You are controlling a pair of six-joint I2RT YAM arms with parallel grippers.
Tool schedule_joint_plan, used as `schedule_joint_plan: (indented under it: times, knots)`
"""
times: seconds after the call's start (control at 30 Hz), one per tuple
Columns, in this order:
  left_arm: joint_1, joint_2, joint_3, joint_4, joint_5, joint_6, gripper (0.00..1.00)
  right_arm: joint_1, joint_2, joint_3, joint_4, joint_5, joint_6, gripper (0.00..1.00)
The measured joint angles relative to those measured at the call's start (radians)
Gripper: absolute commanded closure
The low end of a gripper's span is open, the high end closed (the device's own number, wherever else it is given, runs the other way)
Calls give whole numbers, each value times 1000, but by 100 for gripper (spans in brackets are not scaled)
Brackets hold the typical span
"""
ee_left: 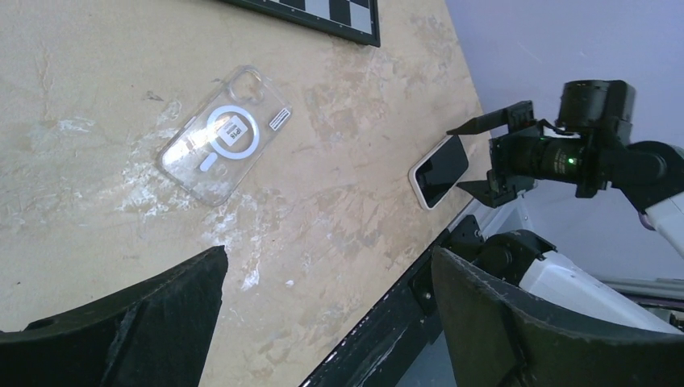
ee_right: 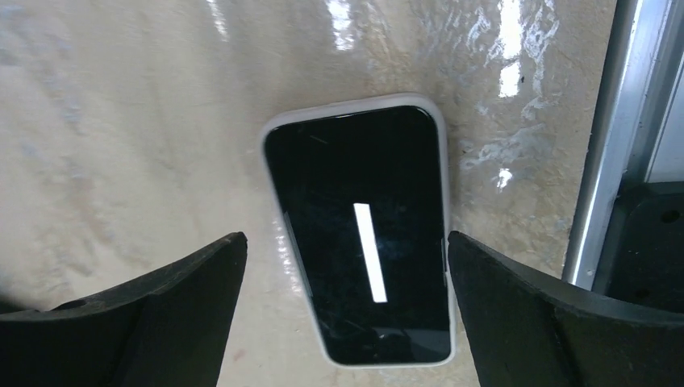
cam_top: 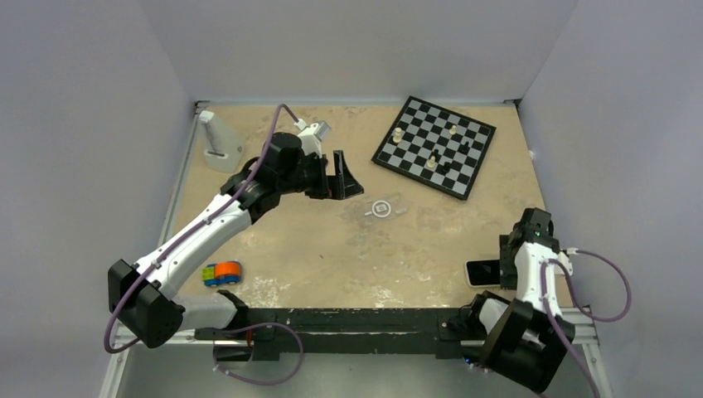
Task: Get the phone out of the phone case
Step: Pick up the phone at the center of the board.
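Tabletop [cam_top: 332, 249] bears the phone [ee_right: 359, 234] beneath right gripper [ee_right: 345, 240], splayed empty; left gripper [ee_left: 329, 251] likewise.

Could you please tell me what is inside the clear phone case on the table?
Nothing: the phone case lies empty, and the table shows through it. Only its white ring and label cover small patches beneath.

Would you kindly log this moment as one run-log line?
left hand: open, holding nothing | right hand: open, over phone | phone: screen up, near right edge | phone case: empty, mid-table
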Motion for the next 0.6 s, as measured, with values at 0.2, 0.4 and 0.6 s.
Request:
schedule_joint_plan:
  times: [0.2,0.4,0.6]
  knots:
    - [0,-2,-3,26,42,-10,0,-29,162,-6,50,-40,-67,1]
    - [0,-5,-12,34,55,-13,0,-30,202,3,64,-66,-115,6]
    - [0,-5,-12,35,65,-19,0,-34,317,54,86,-108,-198,50]
